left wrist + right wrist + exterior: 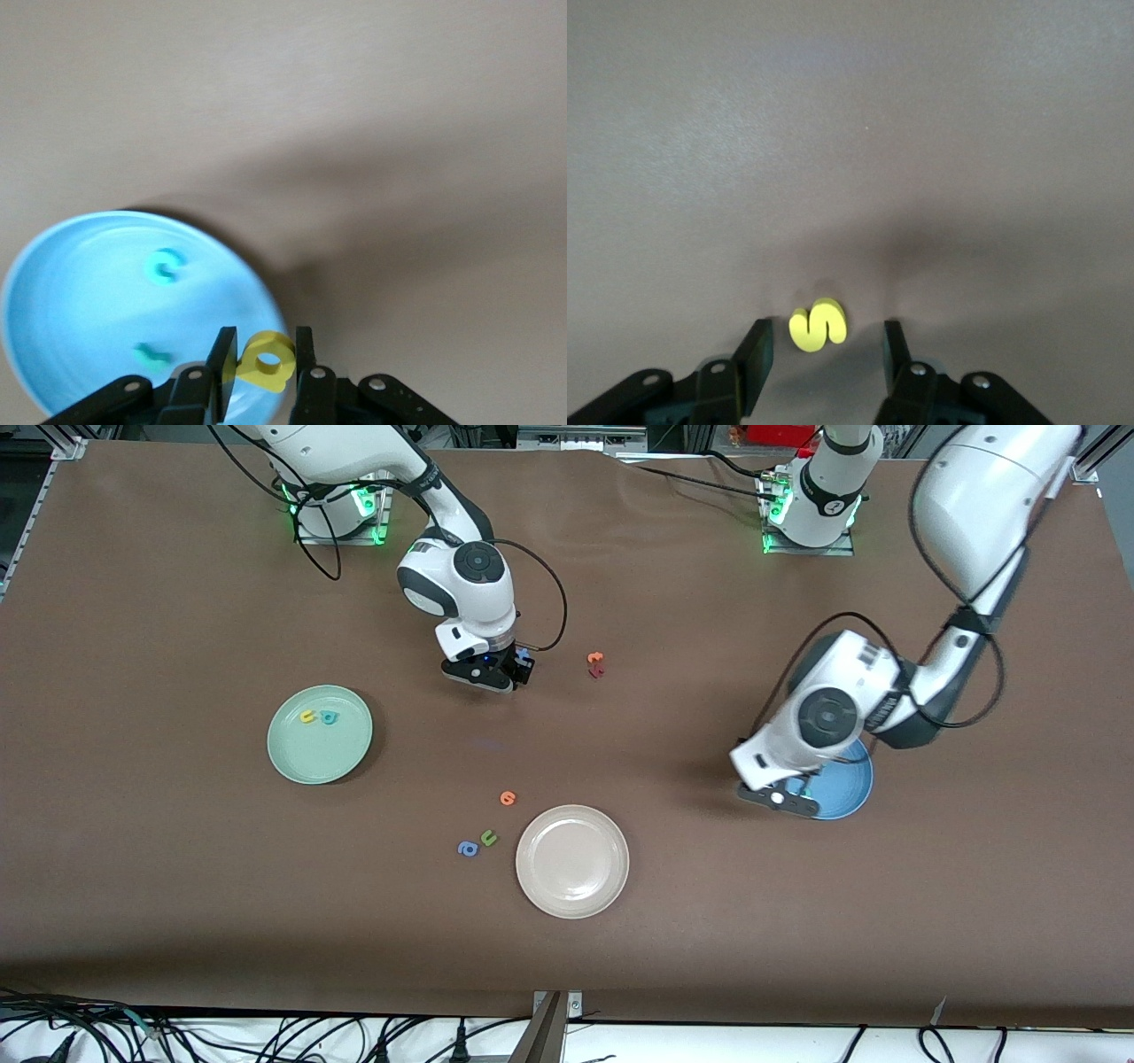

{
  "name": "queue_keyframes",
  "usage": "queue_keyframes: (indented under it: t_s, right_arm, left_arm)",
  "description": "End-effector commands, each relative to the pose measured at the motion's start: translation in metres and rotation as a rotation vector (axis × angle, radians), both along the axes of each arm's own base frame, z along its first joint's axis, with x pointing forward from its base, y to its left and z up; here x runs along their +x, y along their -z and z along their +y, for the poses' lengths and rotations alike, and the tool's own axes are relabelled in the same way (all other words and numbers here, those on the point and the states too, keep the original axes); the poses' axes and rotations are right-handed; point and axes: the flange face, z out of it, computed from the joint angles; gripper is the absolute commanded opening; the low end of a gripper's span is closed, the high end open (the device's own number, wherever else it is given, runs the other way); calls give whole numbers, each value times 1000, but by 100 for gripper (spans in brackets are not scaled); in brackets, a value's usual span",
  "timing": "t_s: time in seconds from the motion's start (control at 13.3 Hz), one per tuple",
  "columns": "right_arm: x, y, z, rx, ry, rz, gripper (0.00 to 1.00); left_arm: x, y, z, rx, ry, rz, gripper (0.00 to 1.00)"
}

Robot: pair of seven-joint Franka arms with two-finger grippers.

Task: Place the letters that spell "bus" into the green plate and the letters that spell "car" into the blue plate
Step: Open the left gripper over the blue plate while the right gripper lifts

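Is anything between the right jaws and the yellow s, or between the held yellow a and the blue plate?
Nothing visible. The right gripper has its jaws open on either side of the yellow s on bare table. The left gripper, shut on the yellow a, hangs over the rim of the blue plate.

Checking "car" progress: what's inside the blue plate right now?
Left wrist view shows two teal letters in the blue plate: a c and another, shape unclear. The left gripper holds a yellow a over its rim. The gripper covers part of the plate.
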Motion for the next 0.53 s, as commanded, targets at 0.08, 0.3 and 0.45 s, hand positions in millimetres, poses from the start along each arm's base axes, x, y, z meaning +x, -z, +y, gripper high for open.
queue_keyframes:
  t_s: [0.08, 0.3, 0.45]
  right_arm:
    - [4, 3, 5, -3, -17, -10, 44]
    - [4, 2, 5, -3, -17, -11, 30]
    - [4, 3, 5, -5, -17, -9, 20]
  left_arm:
    - [-3, 1, 21, 20, 33, 19, 100]
    - [-3, -2, 20, 18, 29, 18, 100]
    - [-2, -18, 13, 17, 35, -7, 100]
